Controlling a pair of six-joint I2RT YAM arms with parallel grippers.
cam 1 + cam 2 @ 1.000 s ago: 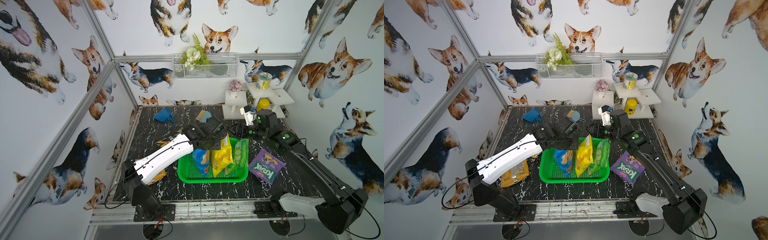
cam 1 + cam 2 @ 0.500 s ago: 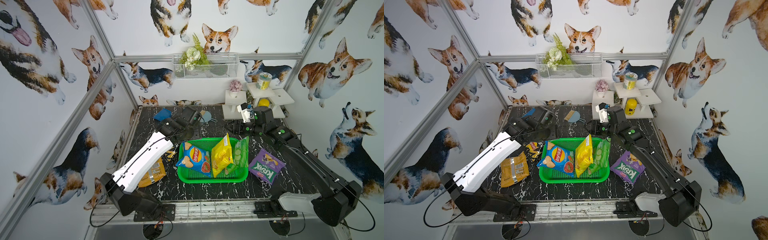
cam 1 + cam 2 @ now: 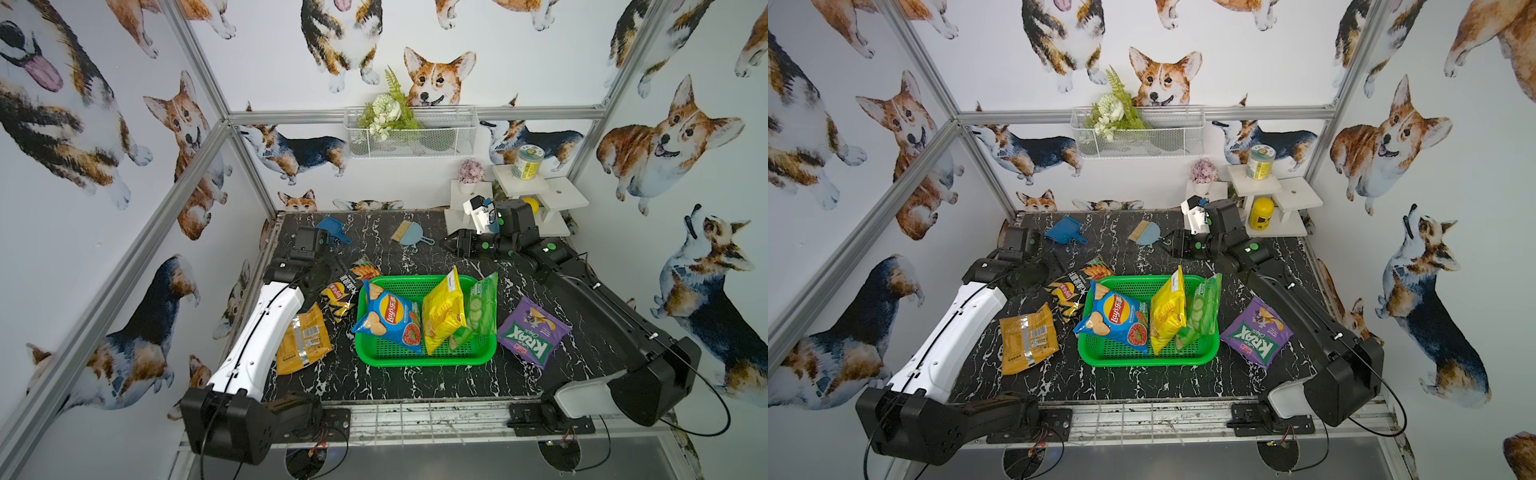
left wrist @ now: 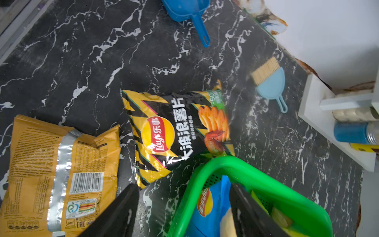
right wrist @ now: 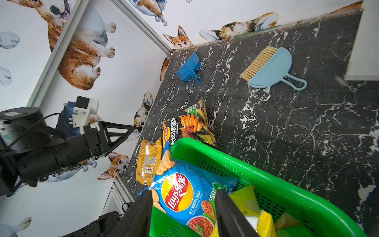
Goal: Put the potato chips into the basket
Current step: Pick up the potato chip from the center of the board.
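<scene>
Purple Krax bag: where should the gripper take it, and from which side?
Probably its far edge, nearest the right gripper, coming down from above. The purple Krax bag lies flat on the table beside the green basket, so only its thin edges offer a pinch.

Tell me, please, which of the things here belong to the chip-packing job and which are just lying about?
Job: green basket; inside it the blue bag, yellow bag and green bag; outside it on the table the black-and-yellow bag, orange bag and purple Krax bag.
Lying about: blue dustpan, hand brush, wire basket, flowers, white stand, pale can, yellow can.
</scene>
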